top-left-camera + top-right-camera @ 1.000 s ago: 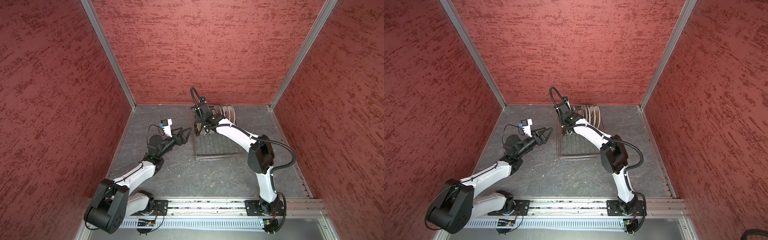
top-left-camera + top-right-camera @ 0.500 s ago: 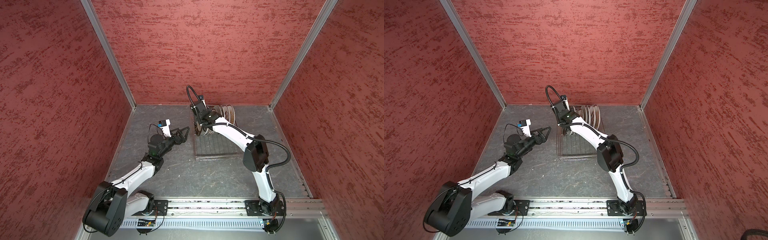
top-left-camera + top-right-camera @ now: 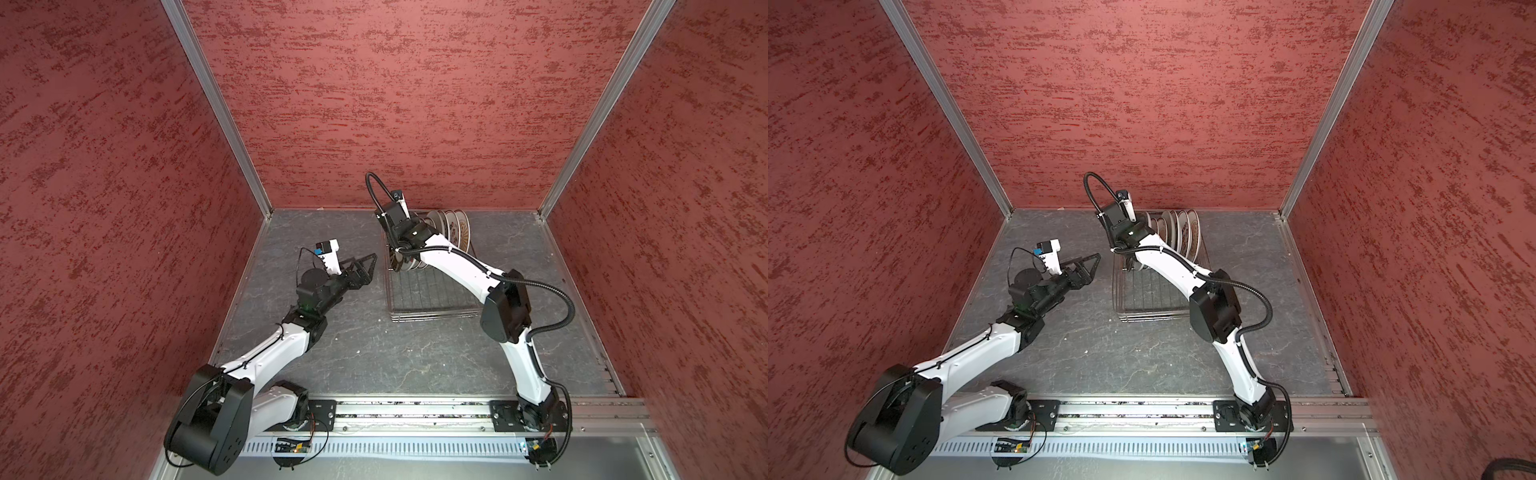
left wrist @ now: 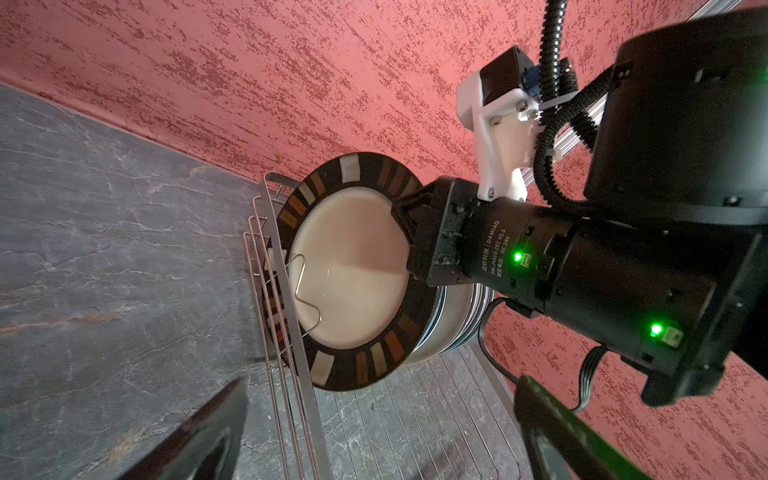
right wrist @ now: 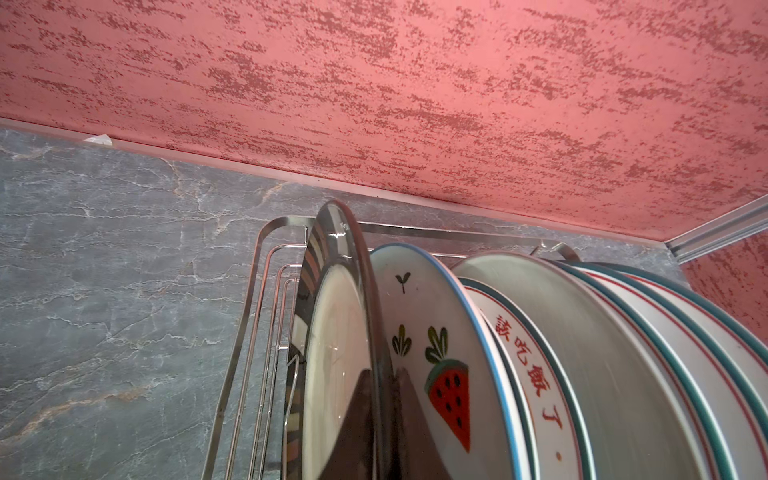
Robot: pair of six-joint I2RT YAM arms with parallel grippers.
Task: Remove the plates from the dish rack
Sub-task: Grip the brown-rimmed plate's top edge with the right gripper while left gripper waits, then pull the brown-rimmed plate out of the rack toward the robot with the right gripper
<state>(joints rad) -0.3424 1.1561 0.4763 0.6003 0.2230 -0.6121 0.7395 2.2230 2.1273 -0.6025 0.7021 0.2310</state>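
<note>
The dish rack (image 3: 432,291) (image 3: 1146,299) is a silver wire basket near the back wall. Several plates (image 3: 455,232) (image 3: 1183,232) stand on edge in its far half. The endmost one is a dark-rimmed plate (image 4: 353,266) (image 5: 332,332) with a cream centre. My right gripper (image 5: 384,374) (image 4: 405,208) is shut on its upper rim, one finger on each face. Behind it stand a watermelon plate (image 5: 440,374) and white plates with red characters (image 5: 532,357). My left gripper (image 3: 368,266) (image 3: 1094,266) (image 4: 382,399) hangs open and empty just left of the rack, facing that plate.
Red textured walls close in the grey stone-look floor (image 3: 374,353) on three sides. The rack's near half (image 4: 415,415) holds only bare wires. The right arm's elbow (image 3: 505,307) hangs over the rack's near right corner. A rail (image 3: 407,409) runs along the front.
My right gripper has shut on the dark-rimmed plate's rim, and its wrist has shifted slightly left. The left arm has barely moved and stays open.
</note>
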